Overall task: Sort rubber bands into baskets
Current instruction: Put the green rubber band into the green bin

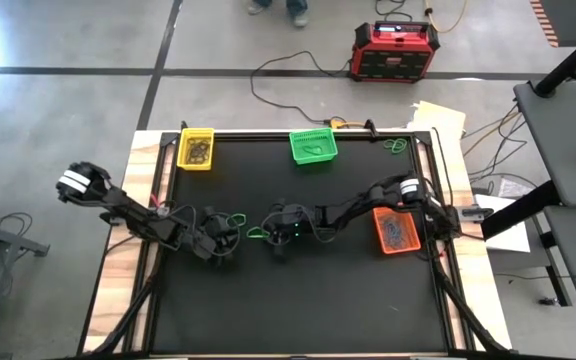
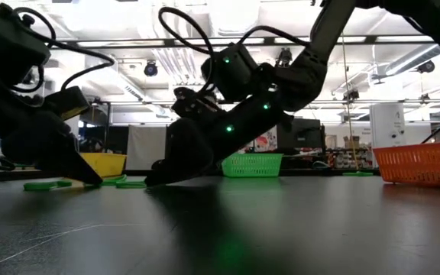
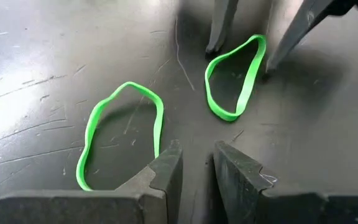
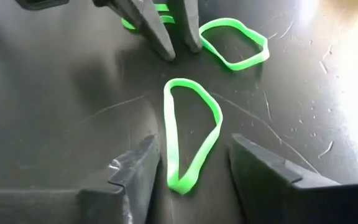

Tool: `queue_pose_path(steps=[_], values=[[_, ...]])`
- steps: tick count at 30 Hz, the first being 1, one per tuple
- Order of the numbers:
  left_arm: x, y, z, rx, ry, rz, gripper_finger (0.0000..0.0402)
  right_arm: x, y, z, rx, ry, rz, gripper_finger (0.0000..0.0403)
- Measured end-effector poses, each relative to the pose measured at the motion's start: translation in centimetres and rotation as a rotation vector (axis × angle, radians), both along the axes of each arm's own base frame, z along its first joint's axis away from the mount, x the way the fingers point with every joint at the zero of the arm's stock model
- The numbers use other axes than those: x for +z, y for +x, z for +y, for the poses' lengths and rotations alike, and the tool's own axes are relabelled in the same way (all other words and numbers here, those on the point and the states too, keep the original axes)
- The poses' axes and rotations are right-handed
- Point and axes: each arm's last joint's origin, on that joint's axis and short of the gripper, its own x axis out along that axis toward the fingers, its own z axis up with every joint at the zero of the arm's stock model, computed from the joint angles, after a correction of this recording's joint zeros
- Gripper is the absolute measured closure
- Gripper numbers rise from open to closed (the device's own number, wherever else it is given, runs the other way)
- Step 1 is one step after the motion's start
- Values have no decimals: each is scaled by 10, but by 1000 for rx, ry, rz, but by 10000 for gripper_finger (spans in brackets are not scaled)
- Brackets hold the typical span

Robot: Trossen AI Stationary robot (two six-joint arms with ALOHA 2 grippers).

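Three green rubber bands lie flat on the black table mat near its middle. My right gripper [image 4: 194,144] is open, and its fingertips stand low on either side of one band [image 4: 191,134], which also shows in the left wrist view [image 3: 235,78]. My left gripper [image 3: 199,152] is open by a narrow gap, with its tips low over the mat beside the other bands [image 3: 120,134]. In the high view the two grippers [image 1: 226,234] [image 1: 265,234] face each other. The yellow basket [image 1: 196,148], green basket [image 1: 313,146] and orange basket [image 1: 396,230] each hold bands.
Another green band [image 1: 396,145] lies at the mat's far right corner. A red and black box [image 1: 393,50] with cables stands on the floor beyond the table. A person's feet [image 1: 278,8] show at the far edge of the high view.
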Motion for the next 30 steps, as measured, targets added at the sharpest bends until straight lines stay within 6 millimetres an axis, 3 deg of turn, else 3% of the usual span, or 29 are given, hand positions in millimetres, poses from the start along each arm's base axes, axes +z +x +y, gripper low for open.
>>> queue_pose_path(steps=[12,15,19,23,27,30], values=[[-5,4,-1,9,51,-4,324,-4,-2,7,-50,-43,70,381],[-6,5,-2,17,57,-17,324,7,-3,8,-51,-10,64,389],[-8,6,-2,23,65,-20,324,35,-9,10,-17,-24,76,390],[-12,7,-3,50,50,-27,324,82,-20,0,-48,-105,70,391],[-14,7,-8,51,37,-60,324,120,-39,-29,-156,-247,116,391],[-11,10,-17,-23,-14,-112,324,147,-58,-62,-279,-319,142,391]])
